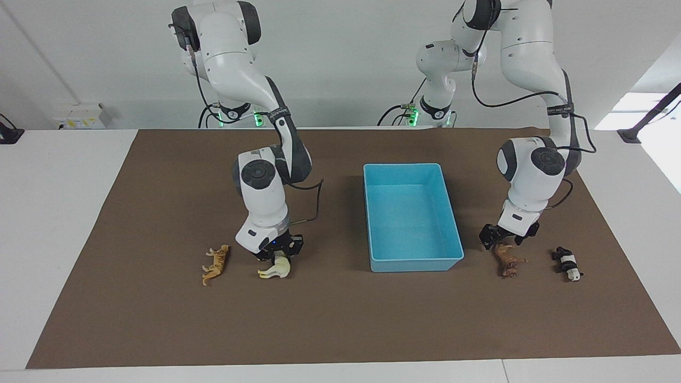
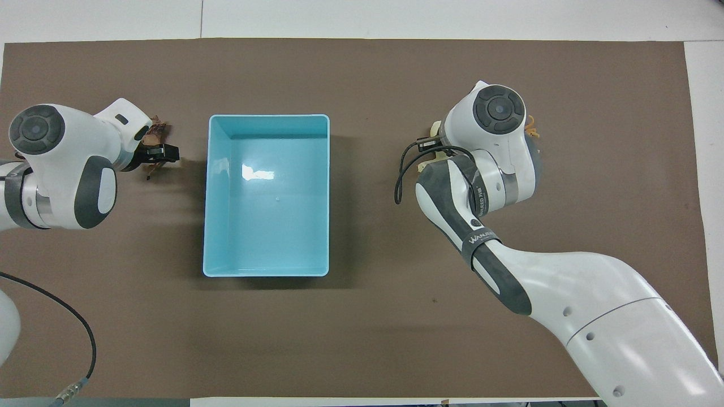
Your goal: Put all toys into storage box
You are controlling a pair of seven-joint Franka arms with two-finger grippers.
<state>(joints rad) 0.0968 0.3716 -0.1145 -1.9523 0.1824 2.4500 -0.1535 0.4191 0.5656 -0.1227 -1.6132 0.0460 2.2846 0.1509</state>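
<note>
The light blue storage box (image 1: 412,261) (image 2: 209,198) stands mid-table and holds nothing. My right gripper (image 1: 277,254) is low over the cream-white horse (image 1: 273,270), touching its upper end; in the overhead view the arm hides all but a sliver of the horse (image 2: 434,129). The orange tiger (image 1: 215,263) lies beside the horse, toward the right arm's end. My left gripper (image 1: 508,240) (image 2: 157,152) is open, its fingers astride the near end of the brown lion (image 1: 509,260) (image 2: 156,133). The panda (image 1: 567,263) lies beside the lion, toward the left arm's end, hidden in the overhead view.
A brown mat (image 1: 340,319) (image 2: 362,339) covers the table. All toys lie in a row level with the box's wall farthest from the robots, two on either side of it.
</note>
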